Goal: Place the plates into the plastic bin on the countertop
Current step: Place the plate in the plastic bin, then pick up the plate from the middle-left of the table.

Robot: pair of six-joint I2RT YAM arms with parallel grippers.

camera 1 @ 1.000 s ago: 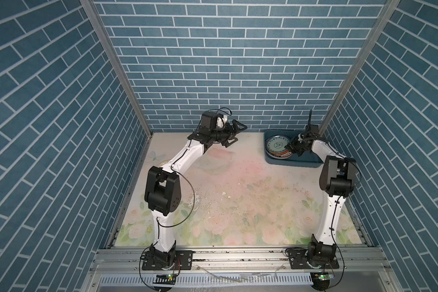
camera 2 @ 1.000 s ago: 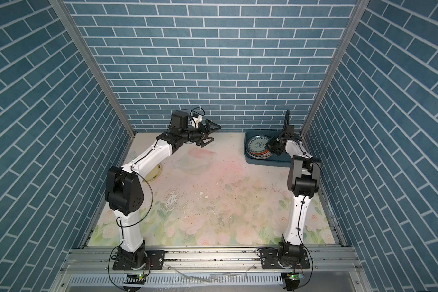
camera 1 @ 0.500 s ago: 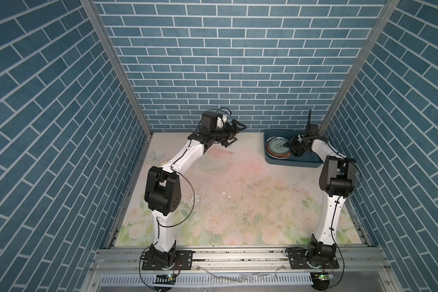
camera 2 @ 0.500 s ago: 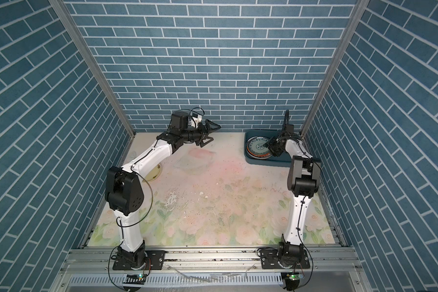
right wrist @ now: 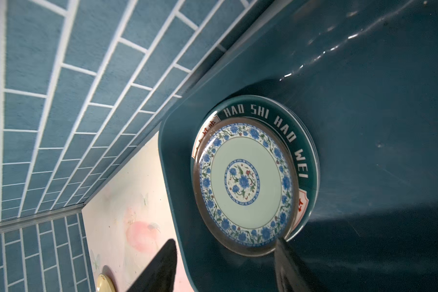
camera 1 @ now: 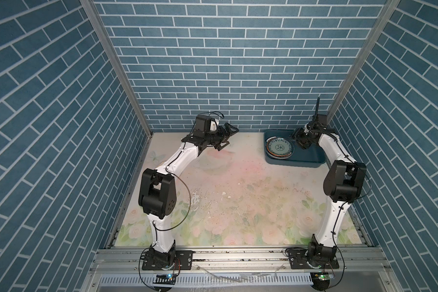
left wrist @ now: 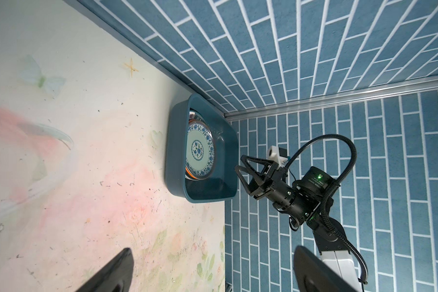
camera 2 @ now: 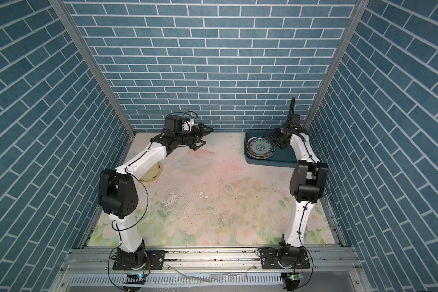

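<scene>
The plastic bin [camera 1: 296, 163] [camera 2: 271, 161] [left wrist: 177, 182] [right wrist: 364, 126] stands in the back right corner of the countertop [camera 1: 238, 192]. A stack of plates lies inside it, with a blue-patterned plate [camera 1: 279, 147] [camera 2: 260, 148] [left wrist: 200, 151] [right wrist: 245, 184] on top of a white plate with a dark lettered rim [right wrist: 296, 141]. My right gripper [camera 1: 295, 138] [camera 2: 276, 138] [left wrist: 239, 163] [right wrist: 224, 240] hangs open just above the stack's edge, gripping nothing. A cream-yellow plate [camera 2: 153, 173] [right wrist: 104, 283] lies at the left, partly under my left arm. My left gripper [camera 1: 232, 137] [camera 2: 208, 137] [left wrist: 212, 249] hovers wide open and empty at the back centre.
Blue brick-pattern walls [camera 1: 213, 75] close in on three sides, right behind and beside the bin. A grey metal rail [camera 1: 238, 255] with both arm bases runs along the front. The countertop's middle is scuffed [camera 1: 200, 199].
My right gripper has gone from shut to open, and the blue-patterned plate now lies free on the stack. The left arm has moved slightly to the left.
</scene>
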